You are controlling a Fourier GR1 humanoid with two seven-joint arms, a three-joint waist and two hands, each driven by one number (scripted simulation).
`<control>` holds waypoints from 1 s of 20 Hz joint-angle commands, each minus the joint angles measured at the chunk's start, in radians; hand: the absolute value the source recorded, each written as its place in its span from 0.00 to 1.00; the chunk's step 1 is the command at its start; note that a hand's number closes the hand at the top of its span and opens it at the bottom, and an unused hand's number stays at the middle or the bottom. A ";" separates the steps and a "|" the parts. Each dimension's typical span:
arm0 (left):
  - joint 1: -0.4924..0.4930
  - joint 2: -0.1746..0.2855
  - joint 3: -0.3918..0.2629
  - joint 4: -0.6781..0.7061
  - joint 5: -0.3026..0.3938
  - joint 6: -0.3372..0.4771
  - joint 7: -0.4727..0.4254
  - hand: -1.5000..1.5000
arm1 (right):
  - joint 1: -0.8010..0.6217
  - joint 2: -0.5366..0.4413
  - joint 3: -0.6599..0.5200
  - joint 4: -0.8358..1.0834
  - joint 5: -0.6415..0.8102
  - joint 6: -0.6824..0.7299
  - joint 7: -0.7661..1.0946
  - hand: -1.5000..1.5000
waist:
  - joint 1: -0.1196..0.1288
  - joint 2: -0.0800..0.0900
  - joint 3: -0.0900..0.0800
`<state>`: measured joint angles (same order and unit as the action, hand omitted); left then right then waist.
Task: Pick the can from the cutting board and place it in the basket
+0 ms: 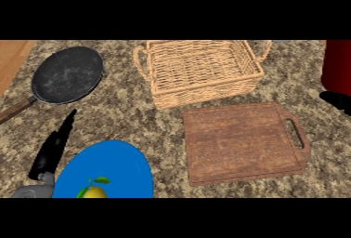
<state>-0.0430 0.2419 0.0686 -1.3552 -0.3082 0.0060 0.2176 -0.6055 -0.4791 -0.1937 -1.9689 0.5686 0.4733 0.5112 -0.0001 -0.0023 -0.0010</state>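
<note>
Well, look at your left hand (49,155) first. It is well to the left of the cutting board (240,144). Its black fingers are straight and point up the view. It is open and holds nothing.

Now look for the can (337,65). It is the red thing at the right edge of the view, past the end of the cutting board that has the handle hole, and a bit farther back. Only part of it shows, because the edge of the view cuts it off.

Your right hand (337,101) is just under the can, also past the board's right end. You only get to see a small black bit of it. I cannot tell if it is open or closed, and I cannot tell if it is holding the can.

The basket (205,90) stands just behind the cutting board, near the board's back left corner. They are close but not touching.

A blue plate (109,162) lies to the left of the board, between the board and your left hand. A lemon (93,191) sits on it. A black pan (68,74) lies far to the left of the board and farther back. All of them rest on the speckled tabletop (137,121).
</note>
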 commanded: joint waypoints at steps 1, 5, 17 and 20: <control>-0.004 0.023 0.021 0.005 0.024 -0.042 -0.014 0.50 | -0.144 0.033 0.024 0.021 -0.061 0.069 0.155 1.00 | 0.006 0.001 0.000; -0.009 -0.016 -0.013 -0.040 -0.008 -0.018 0.032 0.50 | -0.237 0.056 0.061 0.143 -0.059 0.050 0.141 1.00 | 0.009 0.002 0.000; 0.001 0.006 0.025 0.000 0.000 -0.037 -0.031 0.50 | -0.440 0.220 0.207 0.490 0.076 -0.080 0.138 1.00 | 0.013 0.004 0.000; -0.008 -0.026 -0.005 -0.064 -0.023 -0.022 0.053 0.50 | -0.401 0.259 0.256 0.508 0.149 -0.130 0.155 1.00 | 0.011 0.003 0.001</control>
<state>-0.0451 0.2318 0.0775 -1.4008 -0.3172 -0.0201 0.2440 -0.9773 -0.2624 0.0221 -1.5371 0.6534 0.3909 0.6528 0.0115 0.0009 -0.0005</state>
